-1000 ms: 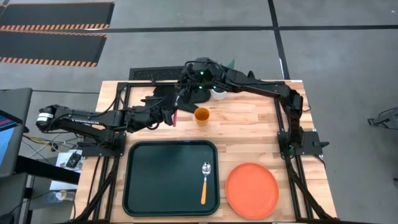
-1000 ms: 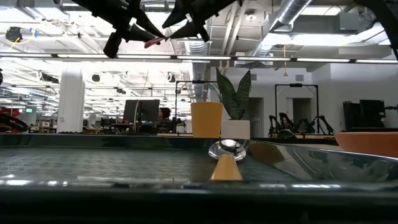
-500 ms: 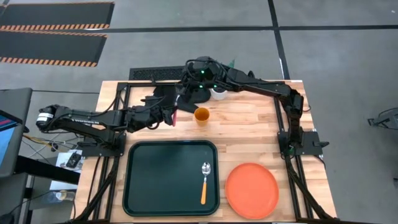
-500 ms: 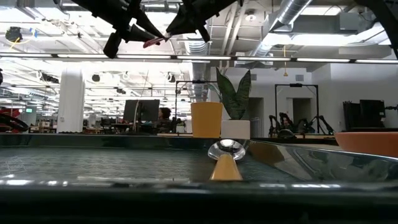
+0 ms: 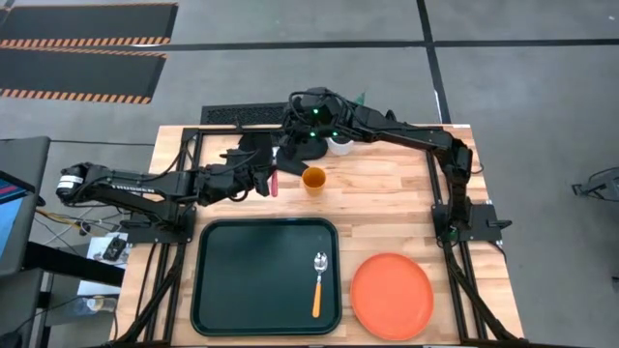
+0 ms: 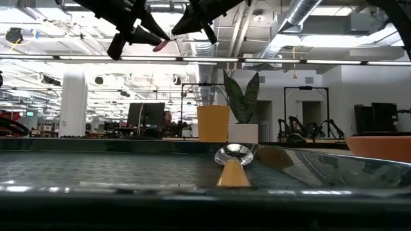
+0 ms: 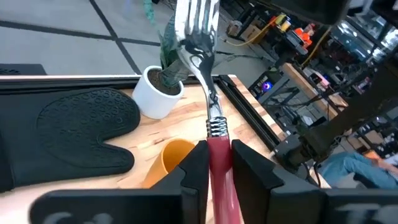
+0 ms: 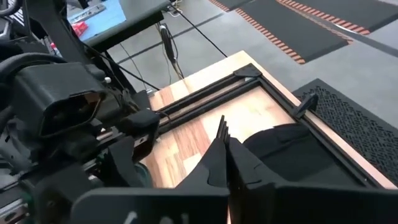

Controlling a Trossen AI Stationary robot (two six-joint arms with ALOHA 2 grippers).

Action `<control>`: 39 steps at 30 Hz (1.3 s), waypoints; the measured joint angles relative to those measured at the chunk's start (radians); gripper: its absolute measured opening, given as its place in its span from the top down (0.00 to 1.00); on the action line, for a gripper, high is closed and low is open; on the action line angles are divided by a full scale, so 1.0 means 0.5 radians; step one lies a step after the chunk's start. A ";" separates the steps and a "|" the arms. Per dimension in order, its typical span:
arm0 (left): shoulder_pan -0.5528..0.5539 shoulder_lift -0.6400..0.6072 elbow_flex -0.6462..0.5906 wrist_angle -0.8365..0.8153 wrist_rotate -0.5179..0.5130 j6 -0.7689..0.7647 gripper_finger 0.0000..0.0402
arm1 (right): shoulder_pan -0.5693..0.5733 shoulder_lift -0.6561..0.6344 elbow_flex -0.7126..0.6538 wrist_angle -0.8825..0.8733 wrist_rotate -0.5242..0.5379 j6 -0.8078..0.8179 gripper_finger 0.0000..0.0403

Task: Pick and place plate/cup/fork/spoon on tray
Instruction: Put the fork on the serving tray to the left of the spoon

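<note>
The fork (image 7: 208,93) has a red handle and silver tines and is held in the air over the table's far half by my left gripper (image 5: 266,180). My right gripper (image 5: 288,155) hovers just beyond the tine end, its fingers together; the tines (image 8: 222,124) show past its fingertips. The orange-yellow cup (image 5: 313,179) stands upright on the wood beside both grippers. The orange-handled spoon (image 5: 318,282) lies on the right part of the dark green tray (image 5: 208,280). The orange plate (image 5: 391,296) lies flat on the table to the right of the tray. My left gripper pinches the fork's red handle (image 7: 219,155) between its two fingers, just behind the metal collar. The fingers lie across the fork, which points toward the table's far edge and is lifted clear. My right gripper is shut close by the tines; I cannot tell whether it touches them.
A black oven mitt (image 5: 253,145) lies at the far edge, under the grippers. A white pot with a green plant (image 5: 338,145) stands behind the cup. Bare wood lies between the cup and the tray's far rim.
</note>
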 joint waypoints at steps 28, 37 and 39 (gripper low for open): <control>-0.002 -0.998 0.001 -0.465 -0.044 0.139 0.45 | 0.462 -0.891 -1.597 1.117 -0.165 0.644 1.00; -0.002 -0.965 0.001 -0.631 -0.087 0.110 0.45 | 0.833 -0.544 -2.117 1.960 -0.086 0.868 1.00; -0.002 -0.957 -0.001 -0.658 -0.088 0.107 0.45 | 0.865 -0.385 -2.117 2.194 -0.083 0.914 1.00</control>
